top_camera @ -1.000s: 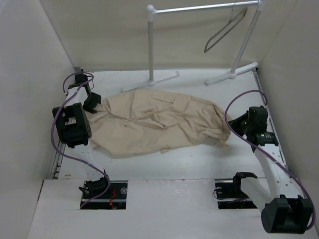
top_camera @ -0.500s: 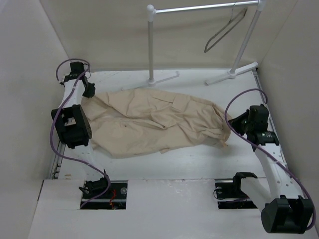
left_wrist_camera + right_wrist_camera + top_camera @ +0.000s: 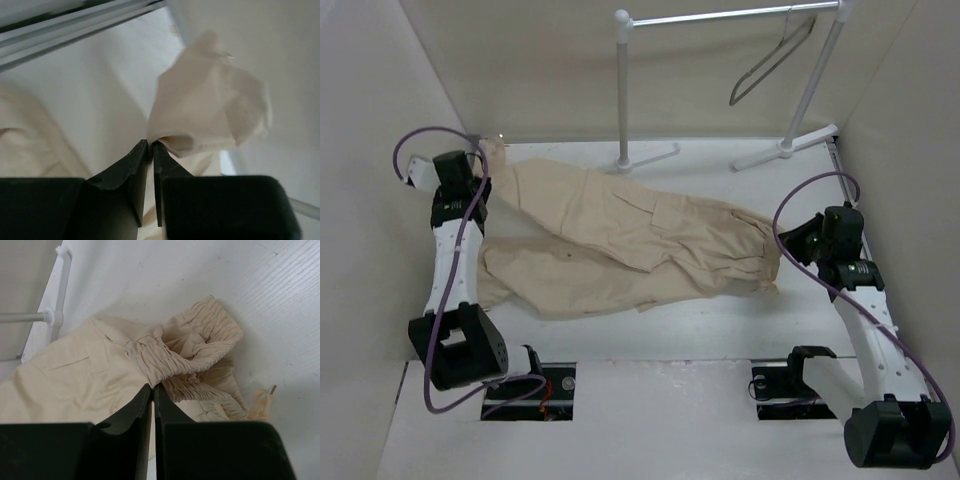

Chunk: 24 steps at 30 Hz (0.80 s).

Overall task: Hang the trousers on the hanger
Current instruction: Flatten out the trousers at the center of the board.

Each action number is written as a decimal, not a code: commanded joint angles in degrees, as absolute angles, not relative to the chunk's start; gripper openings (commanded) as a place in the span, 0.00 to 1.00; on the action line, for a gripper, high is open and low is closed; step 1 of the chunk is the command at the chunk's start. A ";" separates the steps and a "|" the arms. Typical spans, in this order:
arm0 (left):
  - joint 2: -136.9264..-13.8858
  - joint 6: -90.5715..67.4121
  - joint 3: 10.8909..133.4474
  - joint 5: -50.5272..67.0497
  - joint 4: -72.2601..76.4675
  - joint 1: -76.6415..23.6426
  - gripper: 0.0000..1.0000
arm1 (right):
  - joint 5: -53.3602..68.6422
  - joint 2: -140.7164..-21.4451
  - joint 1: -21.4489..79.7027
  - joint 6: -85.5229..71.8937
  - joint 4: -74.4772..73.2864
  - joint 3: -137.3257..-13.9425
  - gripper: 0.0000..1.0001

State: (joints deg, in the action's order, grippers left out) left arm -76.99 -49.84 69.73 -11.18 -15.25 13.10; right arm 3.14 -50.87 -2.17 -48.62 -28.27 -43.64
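The beige trousers (image 3: pixel 630 235) lie spread across the table, waistband to the right. My left gripper (image 3: pixel 485 165) is shut on the end of one leg and holds it up near the far left corner; the left wrist view shows the jaws pinching bunched cloth (image 3: pixel 210 110). My right gripper (image 3: pixel 788 250) is shut at the gathered waistband (image 3: pixel 180 360), its tips pinching a fold of it. The dark wire hanger (image 3: pixel 770 62) hangs from the rack's rail at the back right, apart from both grippers.
The white tubular rack (image 3: pixel 622 90) stands at the back with feet (image 3: pixel 620 165) on the table. White walls enclose the left, right and back. A drawstring end (image 3: pixel 262 400) lies beside the waistband.
My left gripper has pulled the leg end up and back toward the far left corner, drawing that leg out straight. The right arm has barely moved.
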 commanded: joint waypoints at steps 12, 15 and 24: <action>-94.31 -52.12 62.22 -9.58 -7.82 21.93 0.11 | 2.03 -60.89 -7.42 -49.22 -25.40 -48.07 0.09; -94.57 -52.38 63.63 -9.32 -10.10 21.84 0.24 | -0.69 -65.38 -9.53 -49.48 -24.26 -50.09 0.10; -79.12 -53.88 60.47 -17.22 -12.92 11.50 0.51 | -2.46 -71.62 -12.00 -46.41 -21.62 -56.69 0.70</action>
